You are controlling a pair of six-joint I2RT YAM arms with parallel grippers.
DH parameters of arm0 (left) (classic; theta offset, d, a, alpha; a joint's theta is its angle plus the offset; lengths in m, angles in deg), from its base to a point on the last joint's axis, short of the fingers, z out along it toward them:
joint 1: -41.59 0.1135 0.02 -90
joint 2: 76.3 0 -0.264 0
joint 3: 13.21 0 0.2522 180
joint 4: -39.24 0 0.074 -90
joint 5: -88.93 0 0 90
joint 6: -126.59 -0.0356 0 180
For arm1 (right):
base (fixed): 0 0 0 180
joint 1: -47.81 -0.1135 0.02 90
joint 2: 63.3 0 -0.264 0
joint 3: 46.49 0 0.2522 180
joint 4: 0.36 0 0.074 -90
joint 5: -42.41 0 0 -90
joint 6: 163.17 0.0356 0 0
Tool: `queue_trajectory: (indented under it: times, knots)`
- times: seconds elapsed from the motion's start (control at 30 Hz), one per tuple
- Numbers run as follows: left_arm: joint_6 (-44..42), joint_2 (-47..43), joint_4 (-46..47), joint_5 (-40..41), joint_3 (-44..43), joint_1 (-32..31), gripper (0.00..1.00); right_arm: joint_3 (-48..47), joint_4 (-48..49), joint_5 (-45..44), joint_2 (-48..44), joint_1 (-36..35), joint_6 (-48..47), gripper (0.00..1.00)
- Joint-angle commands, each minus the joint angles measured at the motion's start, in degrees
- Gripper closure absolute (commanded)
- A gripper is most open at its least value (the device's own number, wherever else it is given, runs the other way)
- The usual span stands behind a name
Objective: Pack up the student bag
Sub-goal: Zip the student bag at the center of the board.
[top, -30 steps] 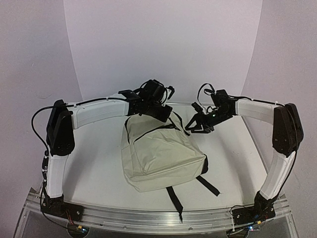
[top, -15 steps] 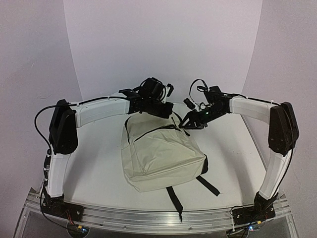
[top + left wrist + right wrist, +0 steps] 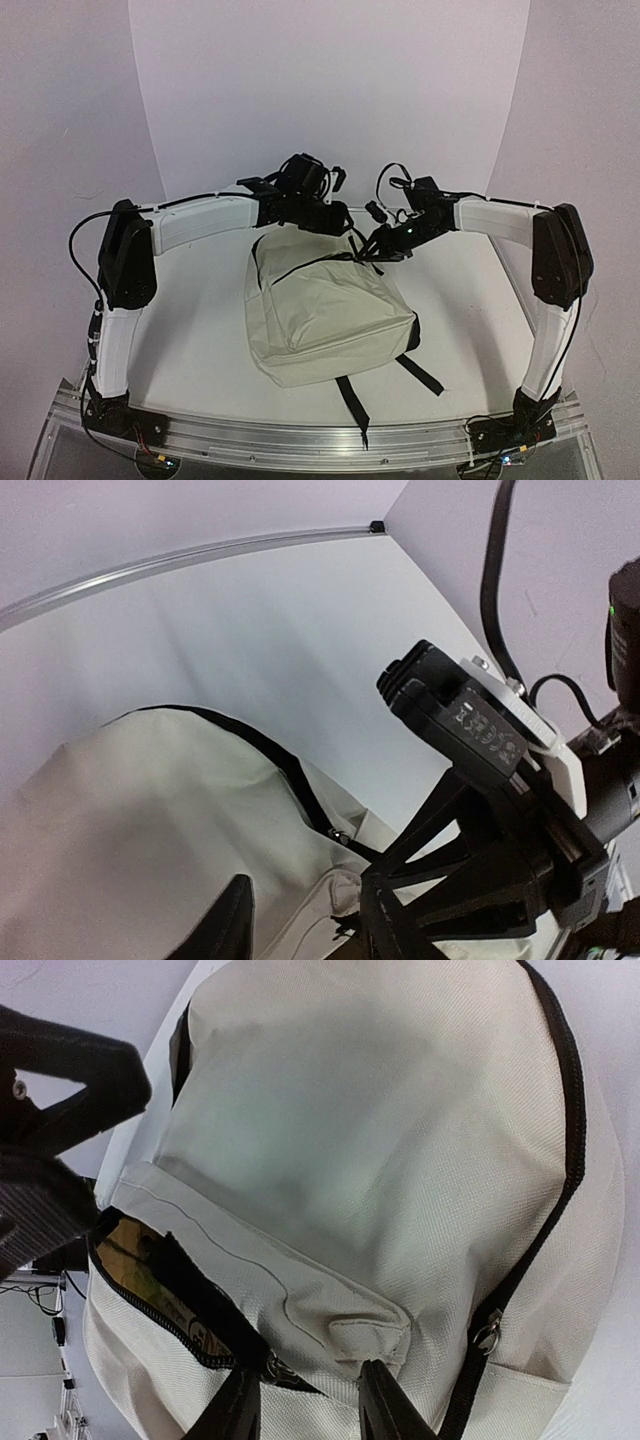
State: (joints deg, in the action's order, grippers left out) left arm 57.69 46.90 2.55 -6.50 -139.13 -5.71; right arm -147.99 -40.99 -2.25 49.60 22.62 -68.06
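The cream student bag lies mid-table, top end towards the back. My left gripper hovers over the bag's top edge. In the left wrist view its fingers are apart with cream fabric under them. My right gripper is at the bag's top right corner. In the right wrist view its fingers are apart and straddle the metal zipper pull of a partly open black zipper. Something yellowish shows inside the opening. A second zipper pull lies on the right.
Two black straps trail from the bag towards the table's near edge. The white table has a raised rim at the back and a metal rail in front. The right arm's wrist camera is close beside my left gripper.
My right gripper has moved slightly left at the bag's top right corner. The left gripper has shifted slightly. The bag has stayed put.
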Motion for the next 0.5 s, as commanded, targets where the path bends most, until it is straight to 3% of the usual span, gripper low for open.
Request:
queue_trajectory:
  times: [0.0,0.13,0.47]
  knots:
    - [3.27,-1.61,1.19,-2.60,-0.58,1.62,0.53,-1.83,2.07,-0.68,1.02,-0.43,0.83,0.68]
    - [3.68,-2.41,0.79,-5.53,0.52,1.93,0.45,-1.78,2.17,-0.28,1.06,-0.38,0.87,0.71]
    - [4.74,0.49,1.89,-14.94,-0.86,1.90,0.46,-2.02,2.17,0.52,0.76,-0.40,1.47,0.74]
